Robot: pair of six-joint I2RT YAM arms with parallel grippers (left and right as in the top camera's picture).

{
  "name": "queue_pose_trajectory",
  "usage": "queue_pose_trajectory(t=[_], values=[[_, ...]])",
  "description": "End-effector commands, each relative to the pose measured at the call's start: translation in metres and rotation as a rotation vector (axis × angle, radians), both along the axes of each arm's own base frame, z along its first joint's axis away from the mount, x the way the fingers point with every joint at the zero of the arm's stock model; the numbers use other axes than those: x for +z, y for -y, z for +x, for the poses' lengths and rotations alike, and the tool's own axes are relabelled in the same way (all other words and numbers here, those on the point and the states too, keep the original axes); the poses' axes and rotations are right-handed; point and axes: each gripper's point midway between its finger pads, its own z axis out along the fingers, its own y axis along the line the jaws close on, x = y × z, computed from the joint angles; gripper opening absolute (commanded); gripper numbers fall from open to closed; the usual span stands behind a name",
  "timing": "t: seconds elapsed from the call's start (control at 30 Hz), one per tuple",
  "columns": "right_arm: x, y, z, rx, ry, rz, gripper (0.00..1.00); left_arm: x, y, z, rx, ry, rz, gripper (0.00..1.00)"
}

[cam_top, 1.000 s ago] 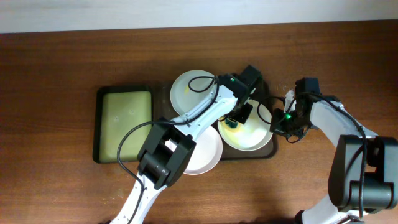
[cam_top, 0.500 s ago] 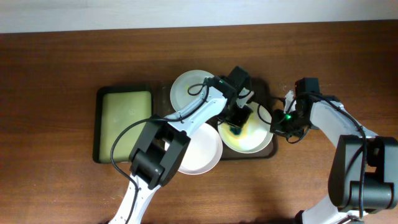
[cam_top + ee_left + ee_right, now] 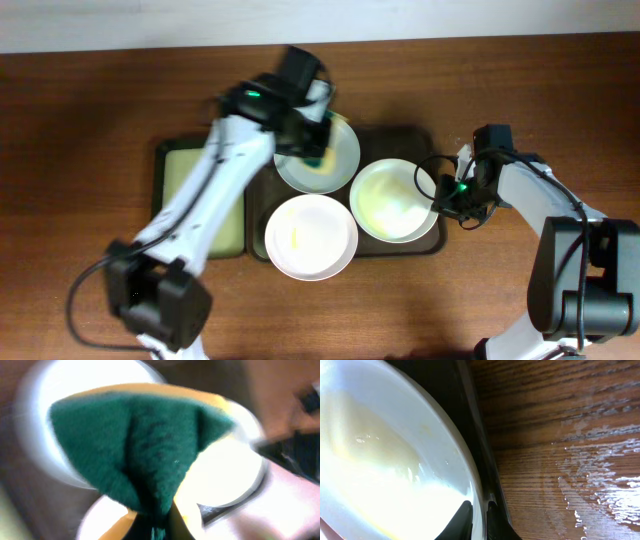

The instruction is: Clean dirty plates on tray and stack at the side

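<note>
Three white plates lie on the dark brown tray: a back plate, a front plate with a small yellow smear, and a right plate with a yellowish film. My left gripper is shut on a green and yellow sponge over the back plate. My right gripper is slightly open at the right plate's rim, one finger inside, one outside.
A smaller black-rimmed tray with a yellow-green inside sits left of the brown tray. Bare wooden table lies all around. The left wrist view is blurred.
My left gripper has swung with the sponge from the right plate up and left to the back plate. The right plate now shows uncovered. My right arm has not moved.
</note>
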Motion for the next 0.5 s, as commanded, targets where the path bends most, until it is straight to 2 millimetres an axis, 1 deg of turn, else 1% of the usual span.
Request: queue_pose_trajectory(t=[0.0,0.07,0.1,0.13,0.17,0.2,0.27,0.3,0.33,0.4,0.47], values=[[-0.001,0.002,-0.002,-0.006,-0.004,-0.012,0.18,0.010,-0.128,0.003,0.402,0.023,0.362,0.00],[-0.002,0.002,-0.003,-0.006,-0.008,-0.014,0.25,0.007,-0.172,-0.010,0.527,-0.061,0.412,0.00],[-0.004,0.002,-0.005,-0.007,-0.013,-0.015,0.25,0.006,-0.190,-0.014,0.589,-0.092,0.416,0.00],[-0.006,0.002,-0.008,-0.007,-0.022,-0.014,0.25,0.005,-0.203,-0.014,0.622,-0.106,0.416,0.00],[-0.008,0.002,-0.010,-0.007,-0.026,-0.014,0.24,0.005,-0.209,-0.014,0.640,-0.116,0.402,0.00],[-0.009,0.002,-0.011,-0.007,-0.028,-0.015,0.20,0.005,-0.212,-0.014,0.648,-0.118,0.403,0.00],[-0.016,0.001,-0.017,-0.007,-0.036,-0.016,0.18,0.005,-0.213,-0.014,0.649,-0.117,0.402,0.00],[-0.017,0.001,-0.017,-0.007,-0.029,-0.012,0.13,0.005,-0.213,-0.014,0.649,-0.117,0.402,0.00],[-0.017,0.000,-0.015,-0.008,-0.024,-0.009,0.04,0.005,-0.213,-0.014,0.649,-0.117,0.403,0.00],[-0.016,0.001,-0.013,-0.008,-0.015,-0.011,0.04,0.005,-0.213,-0.014,0.648,-0.115,0.403,0.00],[-0.009,0.002,-0.006,-0.010,-0.005,-0.011,0.04,0.010,-0.217,-0.014,0.661,-0.099,0.402,0.00]])
